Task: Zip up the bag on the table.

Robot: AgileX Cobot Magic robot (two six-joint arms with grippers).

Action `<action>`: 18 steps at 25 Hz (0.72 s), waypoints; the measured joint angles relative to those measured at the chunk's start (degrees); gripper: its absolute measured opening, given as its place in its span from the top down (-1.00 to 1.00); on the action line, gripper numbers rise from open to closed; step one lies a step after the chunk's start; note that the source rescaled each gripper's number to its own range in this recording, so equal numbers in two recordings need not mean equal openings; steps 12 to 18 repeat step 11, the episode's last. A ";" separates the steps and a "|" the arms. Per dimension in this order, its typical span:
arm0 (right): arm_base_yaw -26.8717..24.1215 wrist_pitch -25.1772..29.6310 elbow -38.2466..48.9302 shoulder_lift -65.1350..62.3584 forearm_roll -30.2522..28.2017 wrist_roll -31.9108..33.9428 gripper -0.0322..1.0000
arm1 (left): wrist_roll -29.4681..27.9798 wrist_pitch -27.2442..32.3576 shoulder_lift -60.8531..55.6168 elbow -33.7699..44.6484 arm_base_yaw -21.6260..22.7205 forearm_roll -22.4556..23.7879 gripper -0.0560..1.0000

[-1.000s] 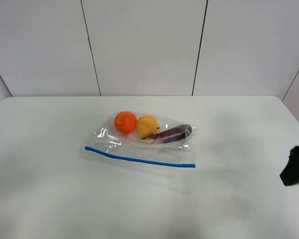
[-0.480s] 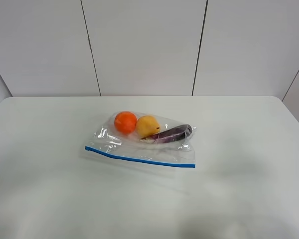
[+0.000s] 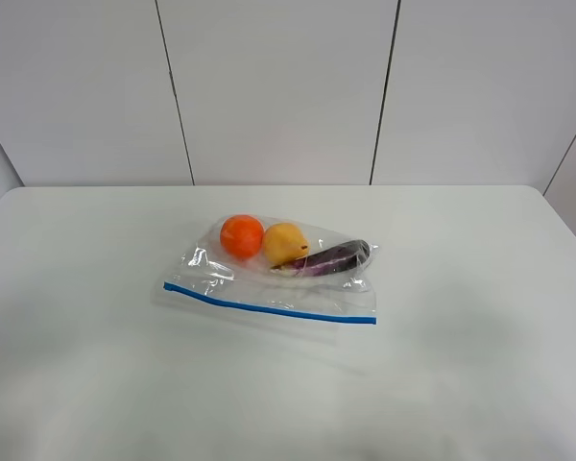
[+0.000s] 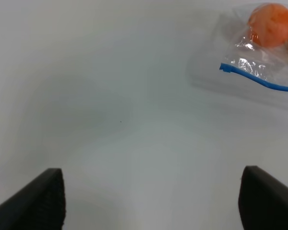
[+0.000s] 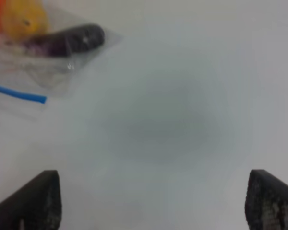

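Observation:
The clear plastic bag [image 3: 274, 279] lies flat in the middle of the white table [image 3: 461, 288], its blue seal strip [image 3: 269, 307] along the near edge. Inside are an orange fruit [image 3: 241, 235], a yellow fruit [image 3: 284, 243] and a purple eggplant [image 3: 334, 257]. Neither gripper shows in the exterior high view. My left gripper [image 4: 151, 201] is open and empty above bare table, well apart from the bag's blue strip end [image 4: 225, 67]. My right gripper [image 5: 151, 201] is open and empty, apart from the bag's other strip end [image 5: 36, 98] and the eggplant [image 5: 69, 39].
White wall panels [image 3: 278, 91] stand behind the table's far edge. The table's rounded right corner [image 3: 542, 197] is at the back right.
The dark right arm at the right edge of the exterior high view has drawn back out of the picture. The bag has not moved.

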 joint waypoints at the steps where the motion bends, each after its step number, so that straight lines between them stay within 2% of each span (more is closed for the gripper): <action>1: 0.07 0.00 0.00 -1.72 0.00 0.00 -0.89 | 0.00 0.00 0.00 0.00 0.00 0.00 -0.71; 4: 0.08 0.00 -0.05 -5.05 0.00 0.05 -0.89 | 0.00 0.00 0.00 0.00 0.00 0.00 -0.71; 18: 0.13 0.05 -0.05 -5.36 0.00 0.05 -0.88 | 0.00 0.00 0.00 0.00 0.00 0.00 -0.71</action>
